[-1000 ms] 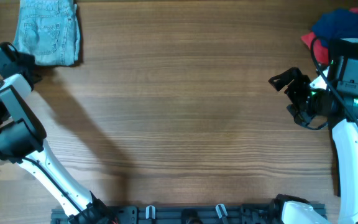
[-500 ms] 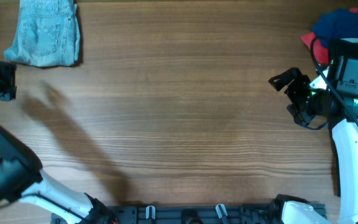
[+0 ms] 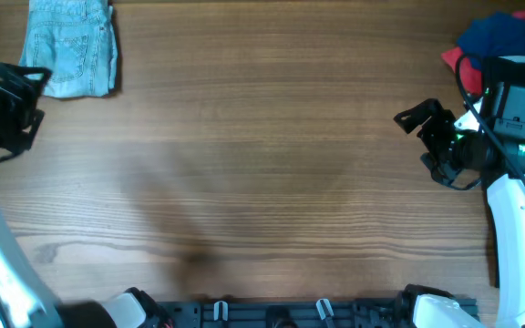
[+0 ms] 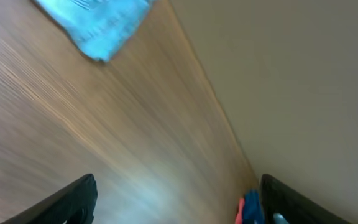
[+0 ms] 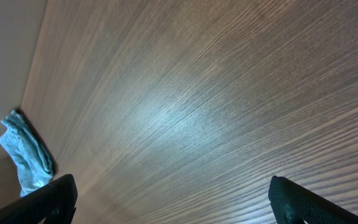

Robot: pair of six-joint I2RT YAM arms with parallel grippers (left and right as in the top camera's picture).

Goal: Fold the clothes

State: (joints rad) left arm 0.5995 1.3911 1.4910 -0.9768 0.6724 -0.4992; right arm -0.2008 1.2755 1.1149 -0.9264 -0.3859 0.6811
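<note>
Light blue denim shorts [image 3: 73, 46] lie folded at the table's far left corner; they also show in the left wrist view as the shorts [image 4: 98, 22] and in the right wrist view as the shorts [image 5: 25, 154]. My left gripper [image 3: 36, 98] hovers just below and left of them, open and empty, apart from the cloth. A dark blue garment [image 3: 498, 36] and a red one [image 3: 450, 59] are heaped at the far right corner. My right gripper [image 3: 425, 144] stands open and empty below and left of that heap, over bare wood. The black garment shows in part at the right edge, beneath the right arm.
The wooden table [image 3: 262, 164] spans the view. The right arm's dark housing with cables [image 3: 518, 100] overlaps the heap at the right edge. A rail with clips [image 3: 272, 312] runs along the front edge.
My left gripper has opened and drawn back from the lower left corner of the shorts, and the arm has swung out to the left edge. The right arm has not moved.
</note>
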